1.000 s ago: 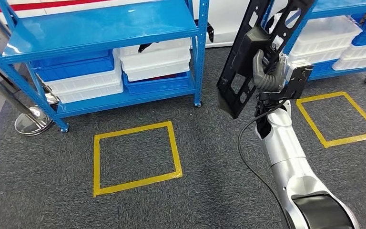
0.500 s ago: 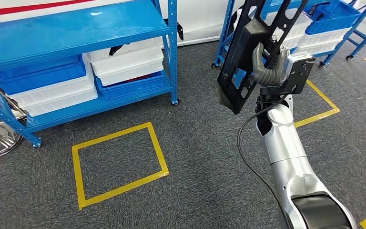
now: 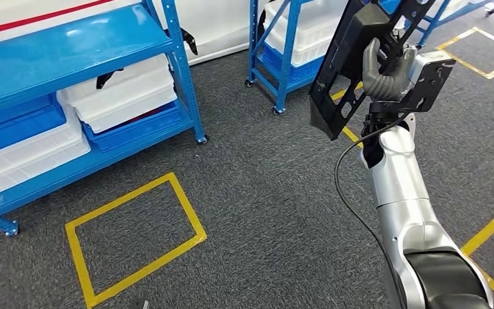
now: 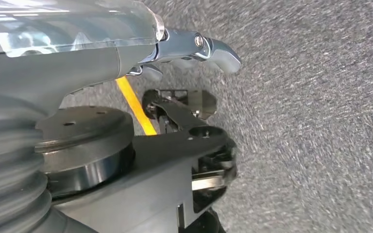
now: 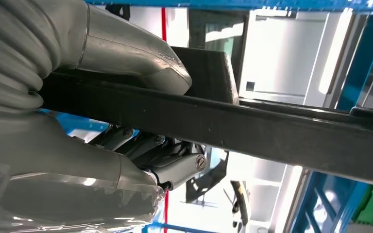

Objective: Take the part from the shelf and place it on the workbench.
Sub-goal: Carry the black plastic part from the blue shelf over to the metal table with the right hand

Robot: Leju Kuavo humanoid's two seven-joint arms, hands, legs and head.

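Shelf (image 3: 71, 51): blue, far left — white bins (image 3: 125, 90) on its lower level.
Floor: grey carpet, yellow tape square (image 3: 132, 238) near left.
Left hand (image 4: 194, 48): above the carpet; fingers partly seen, holding nothing.
Part (image 3: 354, 64): black slotted panel, raised at right.
Right hand (image 3: 386, 74): fingers wrapped around the part — thumb (image 5: 141, 58) pressed on its edge.

— What stands near the right hand (image 3: 386, 74)?
— The black part (image 3: 354, 61) it holds rises before it. Beyond the part stands a blue shelf (image 3: 283, 45) with white bins (image 3: 305, 32).
— And open room?
— Below the hand and toward the left, there is open grey carpet (image 3: 270, 187).
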